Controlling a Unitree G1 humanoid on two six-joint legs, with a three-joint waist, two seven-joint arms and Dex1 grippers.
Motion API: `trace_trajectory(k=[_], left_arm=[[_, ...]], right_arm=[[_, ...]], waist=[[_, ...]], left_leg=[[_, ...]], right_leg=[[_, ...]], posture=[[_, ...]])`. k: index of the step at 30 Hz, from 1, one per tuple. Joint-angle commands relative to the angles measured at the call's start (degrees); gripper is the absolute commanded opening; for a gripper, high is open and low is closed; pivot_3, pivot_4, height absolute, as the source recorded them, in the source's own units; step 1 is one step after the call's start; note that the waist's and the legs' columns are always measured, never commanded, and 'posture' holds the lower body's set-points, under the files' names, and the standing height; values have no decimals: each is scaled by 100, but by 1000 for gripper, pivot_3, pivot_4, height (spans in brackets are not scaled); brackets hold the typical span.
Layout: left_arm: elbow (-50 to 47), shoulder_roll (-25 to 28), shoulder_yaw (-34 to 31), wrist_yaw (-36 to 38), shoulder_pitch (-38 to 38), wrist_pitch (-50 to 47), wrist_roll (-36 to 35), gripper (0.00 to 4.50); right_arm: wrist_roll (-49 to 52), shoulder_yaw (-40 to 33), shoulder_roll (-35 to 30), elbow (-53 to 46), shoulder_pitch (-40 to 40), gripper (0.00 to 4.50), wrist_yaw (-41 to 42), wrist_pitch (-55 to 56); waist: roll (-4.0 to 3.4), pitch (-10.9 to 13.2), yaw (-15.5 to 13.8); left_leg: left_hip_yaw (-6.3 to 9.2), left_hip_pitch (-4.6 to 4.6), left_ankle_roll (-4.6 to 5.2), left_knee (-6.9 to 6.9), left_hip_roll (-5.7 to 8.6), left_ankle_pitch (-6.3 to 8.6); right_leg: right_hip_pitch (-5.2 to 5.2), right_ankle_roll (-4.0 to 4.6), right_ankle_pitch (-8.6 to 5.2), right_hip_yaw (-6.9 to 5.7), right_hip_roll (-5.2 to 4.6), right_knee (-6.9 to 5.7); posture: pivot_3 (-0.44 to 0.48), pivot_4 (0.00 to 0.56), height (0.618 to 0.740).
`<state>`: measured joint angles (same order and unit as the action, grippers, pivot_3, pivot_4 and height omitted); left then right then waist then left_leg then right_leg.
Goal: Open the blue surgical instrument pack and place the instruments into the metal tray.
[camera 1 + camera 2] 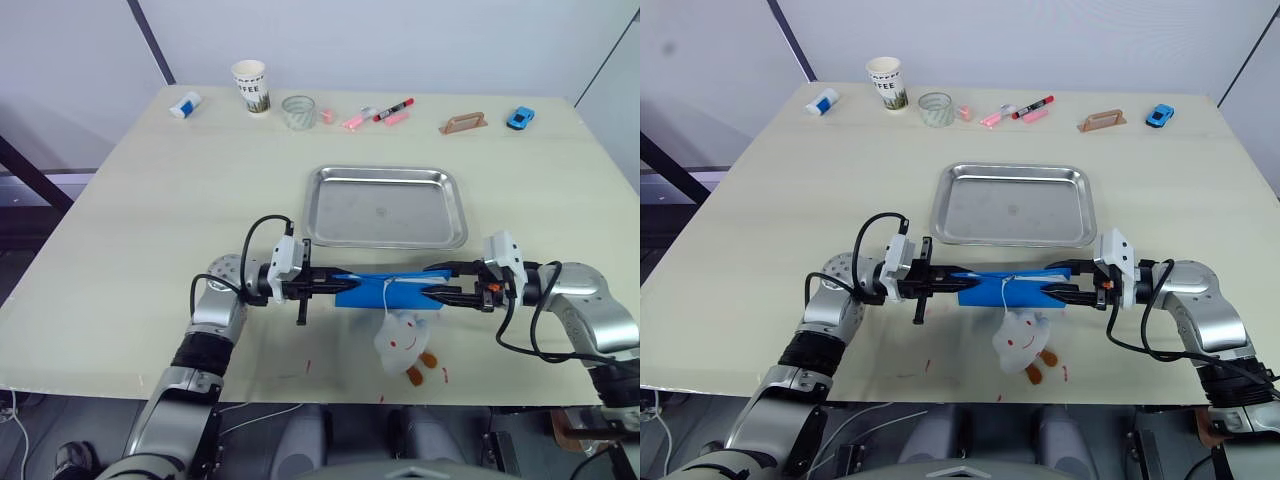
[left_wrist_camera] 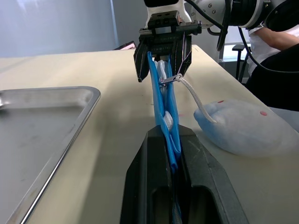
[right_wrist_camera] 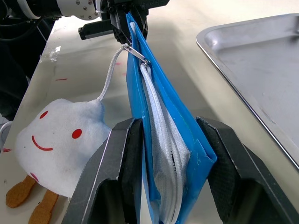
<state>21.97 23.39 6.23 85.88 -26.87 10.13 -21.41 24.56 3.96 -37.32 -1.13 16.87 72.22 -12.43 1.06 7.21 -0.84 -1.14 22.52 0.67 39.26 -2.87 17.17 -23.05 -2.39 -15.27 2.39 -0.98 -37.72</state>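
My left gripper holds the blue surgical instrument pack [image 1: 385, 290] on edge just above the table, in front of the metal tray [image 1: 385, 172], which holds nothing. My left gripper [image 1: 340, 285] is shut on the pack's left end, and my right gripper [image 1: 432, 285] is part open around its right end. In the right wrist view the pack [image 3: 159, 116] gapes slightly along a white zipper. A cord from the zipper pull [image 3: 135, 53] runs down to a white plush toy [image 1: 400, 340] with a red smile, lying by the table's front edge. The instruments are hidden.
Along the far edge stand a paper cup [image 1: 250, 85], a glass [image 1: 298, 111], pink and red markers [image 1: 380, 113], a brown holder [image 1: 462, 123], a blue toy car [image 1: 520, 118] and a small white bottle [image 1: 185, 104]. A person [image 2: 280, 42] sits off to my right.
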Motion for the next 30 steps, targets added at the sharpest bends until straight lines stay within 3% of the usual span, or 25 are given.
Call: trace_trajectory(k=[1, 27, 30], left_arm=[[-77, 30, -45, 38, -113, 32, -51, 0], [252, 21, -89, 128, -79, 223, -78, 0], [281, 25, -88, 135, -60, 248, -84, 0]], right_arm=[[38, -98, 22, -68, 68, 2085, 22, 138], [240, -281, 218, -91, -278, 2085, -180, 395], [229, -248, 240, -57, -293, 707, -186, 427]], waist=[[0, 0, 0], [0, 0, 5], [0, 0, 5]], left_leg=[[0, 0, 0, 0, 0, 0], [-1, -3, 0, 0, 0, 0], [-1, -4, 0, 0, 0, 0]], right_leg=[[0, 0, 0, 0, 0, 0], [0, 0, 0, 1, 0, -2], [0, 0, 0, 1, 1, -3]], posture=[[0, 150, 740], [0, 150, 740], [0, 150, 740]])
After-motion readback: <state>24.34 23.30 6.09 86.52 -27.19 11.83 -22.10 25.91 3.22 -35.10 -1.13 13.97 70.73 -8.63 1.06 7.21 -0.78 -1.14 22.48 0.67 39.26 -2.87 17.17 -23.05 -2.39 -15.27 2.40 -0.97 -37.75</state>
